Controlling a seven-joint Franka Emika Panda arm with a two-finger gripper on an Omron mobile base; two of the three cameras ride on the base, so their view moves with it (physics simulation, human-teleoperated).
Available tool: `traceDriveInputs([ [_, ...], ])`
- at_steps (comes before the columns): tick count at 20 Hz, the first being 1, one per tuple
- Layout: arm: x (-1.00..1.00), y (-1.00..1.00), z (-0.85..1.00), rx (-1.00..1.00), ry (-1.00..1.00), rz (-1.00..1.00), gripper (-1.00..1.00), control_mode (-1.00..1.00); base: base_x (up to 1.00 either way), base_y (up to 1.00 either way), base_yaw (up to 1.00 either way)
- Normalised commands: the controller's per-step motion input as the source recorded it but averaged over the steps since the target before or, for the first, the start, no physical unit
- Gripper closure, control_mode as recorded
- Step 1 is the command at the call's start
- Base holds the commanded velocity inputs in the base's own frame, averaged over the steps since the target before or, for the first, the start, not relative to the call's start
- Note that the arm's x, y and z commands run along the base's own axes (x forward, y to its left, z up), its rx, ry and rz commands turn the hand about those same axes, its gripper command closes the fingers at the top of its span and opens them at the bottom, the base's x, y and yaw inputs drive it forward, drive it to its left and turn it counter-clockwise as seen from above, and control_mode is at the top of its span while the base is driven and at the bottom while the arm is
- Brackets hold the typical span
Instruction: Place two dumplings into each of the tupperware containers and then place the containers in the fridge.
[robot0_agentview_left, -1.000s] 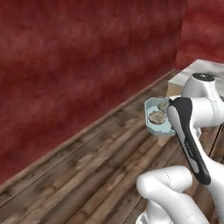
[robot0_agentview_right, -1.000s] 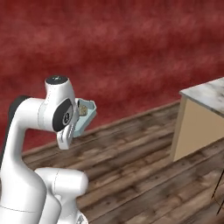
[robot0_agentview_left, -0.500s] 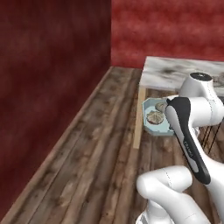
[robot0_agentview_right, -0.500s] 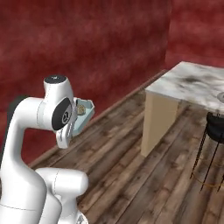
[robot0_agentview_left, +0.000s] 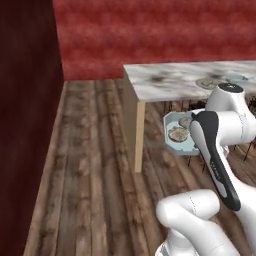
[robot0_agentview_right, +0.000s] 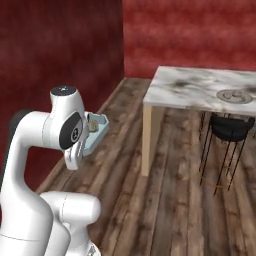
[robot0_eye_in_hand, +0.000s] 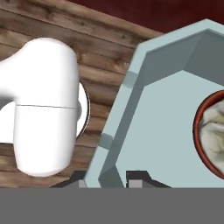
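Ahead of the hand and off to its side stands the marble-topped table with pale wooden legs (robot0_agentview_left: 165, 80), the largest thing nearby; it carries a round grey-brown plate (robot0_agentview_right: 235, 96) well apart from the hand, and a black wire-legged stool (robot0_agentview_right: 227, 131) sits tucked under its edge. Below the hand runs the dark plank floor (robot0_agentview_left: 95, 165), with nothing under the load to catch it.

The shallow translucent light-blue octagonal container (robot0_agentview_left: 176, 134) rides in the air just in front of the hand, carried clear of the table, which fits the leg of the task that takes filled containers to the fridge. The two-finger gripper (robot0_eye_in_hand: 120, 178) is clamped on the container's near rim, one dark tip on each side of the wall, so the tray juts out from the fingers roughly level. That edge grip looks modest, and keeping the tray flat matters.

Inside it lie lumpy tan-brown dumplings (robot0_agentview_left: 178, 134), two as far as I can judge, beyond the fingers towards the far end.
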Motion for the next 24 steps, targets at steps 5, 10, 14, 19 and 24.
traceDriveInputs([
  [5, 0.00, 0.00, 0.00, 0.00, 0.00, 0.00, 1.00, 1.00, 0.66, 1.00, -0.29],
  [10, 0.00, 0.00, 0.00, 0.00, 0.00, 0.00, 1.00, 1.00, 1.00, 1.00, 0.00],
  [14, 0.00, 0.00, 0.00, 0.00, 0.00, 0.00, 1.00, 1.00, 1.00, 0.99, 0.10],
  [19, 0.00, 0.00, 0.00, 0.00, 0.00, 0.00, 1.00, 1.00, 1.00, 0.80, 0.08],
  [24, 0.00, 0.00, 0.00, 0.00, 0.00, 0.00, 1.00, 1.00, 1.00, 0.52, 0.00],
])
